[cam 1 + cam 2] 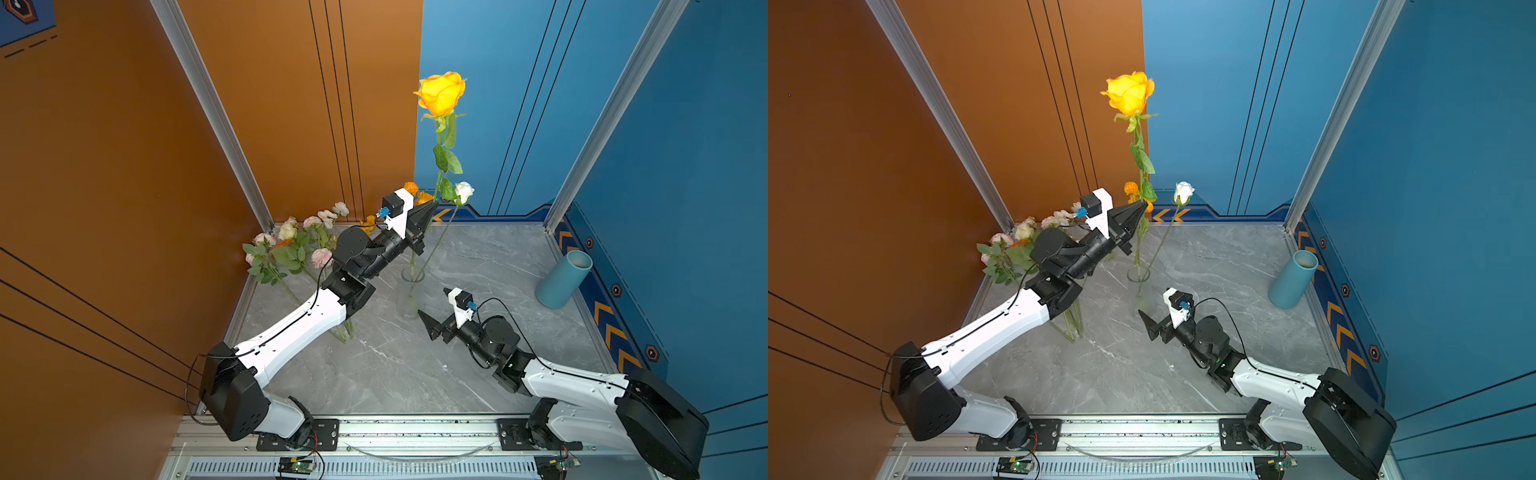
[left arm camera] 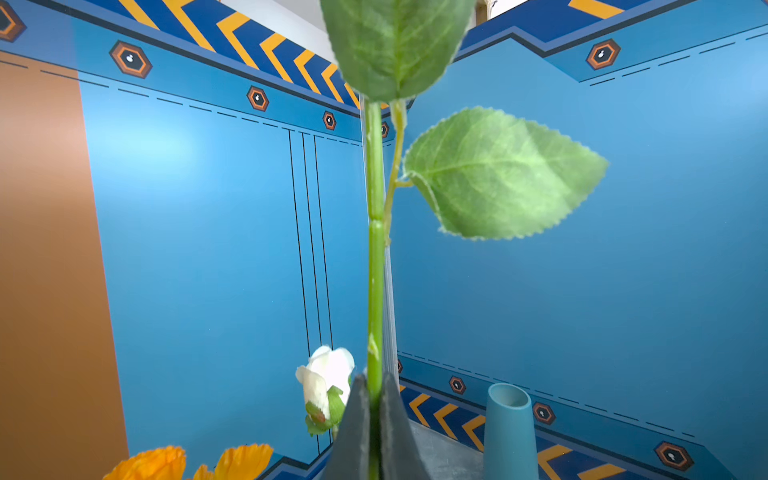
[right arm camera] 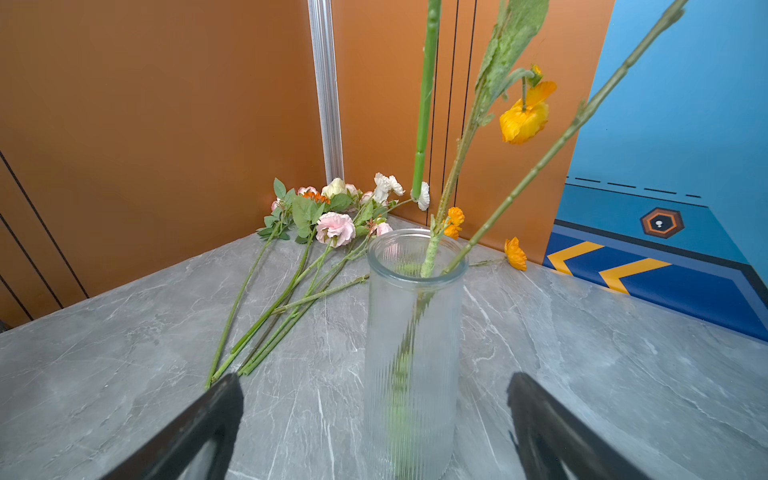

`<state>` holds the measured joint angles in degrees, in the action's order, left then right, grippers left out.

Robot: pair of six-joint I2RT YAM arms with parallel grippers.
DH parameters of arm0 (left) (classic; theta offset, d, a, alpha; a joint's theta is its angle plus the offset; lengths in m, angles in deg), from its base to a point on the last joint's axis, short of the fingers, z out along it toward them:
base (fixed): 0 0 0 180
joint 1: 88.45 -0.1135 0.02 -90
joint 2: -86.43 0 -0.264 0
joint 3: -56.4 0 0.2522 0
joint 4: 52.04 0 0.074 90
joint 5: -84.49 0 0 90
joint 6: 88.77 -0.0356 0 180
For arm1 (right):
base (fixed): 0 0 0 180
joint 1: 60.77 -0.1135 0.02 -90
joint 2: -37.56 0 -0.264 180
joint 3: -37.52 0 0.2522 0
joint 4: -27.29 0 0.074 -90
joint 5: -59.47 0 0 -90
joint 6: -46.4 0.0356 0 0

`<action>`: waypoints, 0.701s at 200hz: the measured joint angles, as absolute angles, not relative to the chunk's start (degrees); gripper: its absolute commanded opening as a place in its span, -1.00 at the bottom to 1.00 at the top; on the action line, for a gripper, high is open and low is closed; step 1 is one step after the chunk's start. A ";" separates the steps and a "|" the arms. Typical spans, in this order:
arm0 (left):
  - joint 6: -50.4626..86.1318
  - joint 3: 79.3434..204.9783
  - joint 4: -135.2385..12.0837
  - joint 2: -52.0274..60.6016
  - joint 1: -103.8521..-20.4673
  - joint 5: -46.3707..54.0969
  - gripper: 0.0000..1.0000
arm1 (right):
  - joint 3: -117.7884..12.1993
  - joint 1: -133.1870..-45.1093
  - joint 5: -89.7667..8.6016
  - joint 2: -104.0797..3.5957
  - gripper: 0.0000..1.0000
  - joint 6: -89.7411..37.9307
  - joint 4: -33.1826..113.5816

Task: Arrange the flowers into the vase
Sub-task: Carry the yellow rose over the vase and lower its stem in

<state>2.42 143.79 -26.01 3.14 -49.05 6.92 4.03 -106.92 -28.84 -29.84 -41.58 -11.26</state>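
Left gripper [image 1: 432,206] is clamped on the yellow rose [image 1: 441,93] by its stem, bloom high above, cut end hanging over the glass vase [image 3: 411,332] below. Right gripper [image 1: 427,325] sits low with its fingers wide apart, vase right in front. The other flowers [image 3: 332,224] lie on the worktop [image 1: 374,374], below and behind the left gripper.

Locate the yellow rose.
In both top views the yellow rose stands upright near centre, stem pinched in the left gripper, its lower end above the glass vase.
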 measured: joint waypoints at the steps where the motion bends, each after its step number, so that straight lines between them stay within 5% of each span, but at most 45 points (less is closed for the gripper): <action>1: 2.40 143.81 -25.98 3.10 -49.05 6.92 -1.00 | 4.03 -106.92 -28.84 -29.84 1.00 -41.58 -11.26; 140: 3.64 129.64 -22.68 1.83 -49.40 5.21 -1.00 | 4.03 -106.94 -29.05 -31.35 1.00 -41.58 -11.29</action>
<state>3.64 129.64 -22.68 1.83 -49.40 5.21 4.03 -106.94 -29.05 -31.35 -41.58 -11.29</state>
